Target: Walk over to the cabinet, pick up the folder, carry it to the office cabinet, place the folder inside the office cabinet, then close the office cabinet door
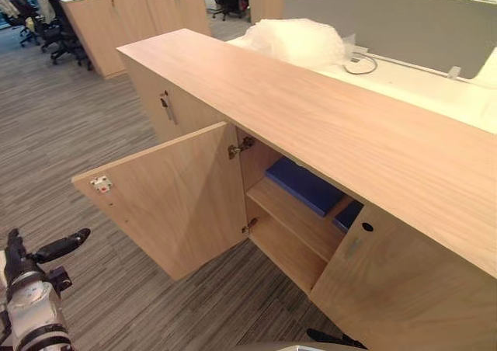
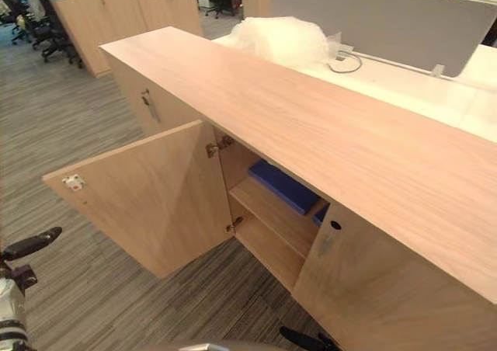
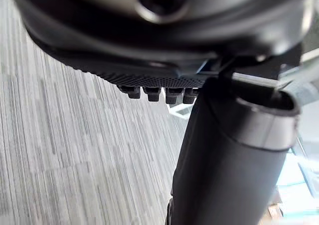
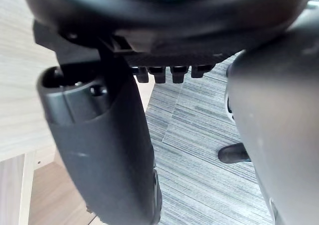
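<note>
The office cabinet point(image 1: 311, 110) is a long, low unit of light wood. Its left door point(image 1: 175, 199) stands swung wide out over the carpet. Inside, on the upper shelf, a blue folder point(image 1: 307, 185) lies flat. A second bit of blue point(image 1: 349, 215) shows behind the edge of the right door point(image 1: 396, 289). My left hand point(image 1: 58, 246) hangs low at the left, well short of the open door, fingers straight and empty. At the bottom edge, in front of the right door, my right hand point(image 1: 334, 338) also holds nothing. In the wrist views the fingers point(image 3: 159, 93) point(image 4: 169, 73) hang free above the carpet.
A heap of bubble wrap point(image 1: 299, 40) and a cable lie on the white desk behind the cabinet, backed by a grey partition point(image 1: 388, 21). More wooden cabinets point(image 1: 124, 17) and office chairs point(image 1: 58, 29) stand at the far left. Striped grey carpet point(image 1: 70, 133) spreads before the open door.
</note>
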You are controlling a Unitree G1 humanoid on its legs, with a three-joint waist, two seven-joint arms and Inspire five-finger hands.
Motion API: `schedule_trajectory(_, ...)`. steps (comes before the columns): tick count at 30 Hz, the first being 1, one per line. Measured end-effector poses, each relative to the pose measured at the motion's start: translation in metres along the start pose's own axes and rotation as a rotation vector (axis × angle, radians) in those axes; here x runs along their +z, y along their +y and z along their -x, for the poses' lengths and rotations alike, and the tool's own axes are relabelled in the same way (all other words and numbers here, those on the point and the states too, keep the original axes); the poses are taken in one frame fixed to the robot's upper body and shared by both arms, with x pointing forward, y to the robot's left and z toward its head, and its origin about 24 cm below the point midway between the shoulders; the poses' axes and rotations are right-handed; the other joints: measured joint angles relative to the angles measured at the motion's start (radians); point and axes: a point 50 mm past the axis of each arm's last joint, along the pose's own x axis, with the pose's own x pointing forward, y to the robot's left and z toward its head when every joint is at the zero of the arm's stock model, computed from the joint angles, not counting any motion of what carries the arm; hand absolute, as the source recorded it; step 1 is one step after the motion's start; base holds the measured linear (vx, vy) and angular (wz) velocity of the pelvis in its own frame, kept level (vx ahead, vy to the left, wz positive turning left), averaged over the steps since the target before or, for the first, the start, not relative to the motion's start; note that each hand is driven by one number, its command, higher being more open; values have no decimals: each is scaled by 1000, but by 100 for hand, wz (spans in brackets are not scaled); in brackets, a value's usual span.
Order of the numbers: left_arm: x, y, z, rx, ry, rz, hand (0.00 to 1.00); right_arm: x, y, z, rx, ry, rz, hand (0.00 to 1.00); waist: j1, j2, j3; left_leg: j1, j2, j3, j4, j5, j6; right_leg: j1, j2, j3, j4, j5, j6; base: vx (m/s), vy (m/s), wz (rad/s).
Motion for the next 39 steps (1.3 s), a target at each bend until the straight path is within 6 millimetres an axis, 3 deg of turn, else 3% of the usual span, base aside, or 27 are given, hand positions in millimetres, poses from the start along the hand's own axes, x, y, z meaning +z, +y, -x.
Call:
schedule_trajectory(7, -7, -13, -7, -109, 87, 28, 100, -7, -6, 2, 3, 4, -50, 100, -19, -31, 15, 36, 7, 59, -17, -1, -4, -19, -10, 53, 38, 0, 0, -20, 23, -26)
schedule_trajectory(14, 3, -21, -11, -181, 79, 84, 100, -34, -13, 9, -28, 55, -183, 100, -28, -48, 4, 55, 11, 107, -32, -4, -5, -34, -3, 88, 51, 0, 0, -19, 11, -18)
schedule_trajectory(21, -1, -16, -13, -132, 115, 295, 100, -46, -13, 11, -38, 83, -266, 100, -52, -67, -12, 69, 14, 131, -42, -5, 1, -40, 3, 113, 51, 3, 0, -14, 12, -11)
schedule_trajectory(28, -9, -9, -13, -92, 146, 366, 100, -43, -19, 11, -58, 63, -312, 100, -54, -73, -26, 79, 25, 153, -42, -8, 1, -43, 16, 130, 48, 18, -11, -11, 11, -10)
schedule_trajectory(30, -8, -14, -13, -107, 149, 333, 100, -43, -19, 12, -58, 64, -312, 100, -54, -76, -35, 79, 25, 153, -42, -8, 2, -43, 17, 129, 44, 18, -11, -13, 4, 2)
schedule_trajectory(35, -2, -49, -8, -214, 125, 78, 100, -42, -22, 12, -64, 64, -298, 100, -40, -72, -42, 60, 10, 101, -43, 9, 11, -34, -5, 90, 45, 18, -10, -38, 10, 34)
schedule_trajectory(39, -5, -89, 20, -401, 7, -253, 100, -36, -31, 12, -76, 57, -238, 100, 6, -71, -40, 41, -18, 45, -34, 23, 16, -29, -45, 41, 77, 19, -9, -47, 45, 48)
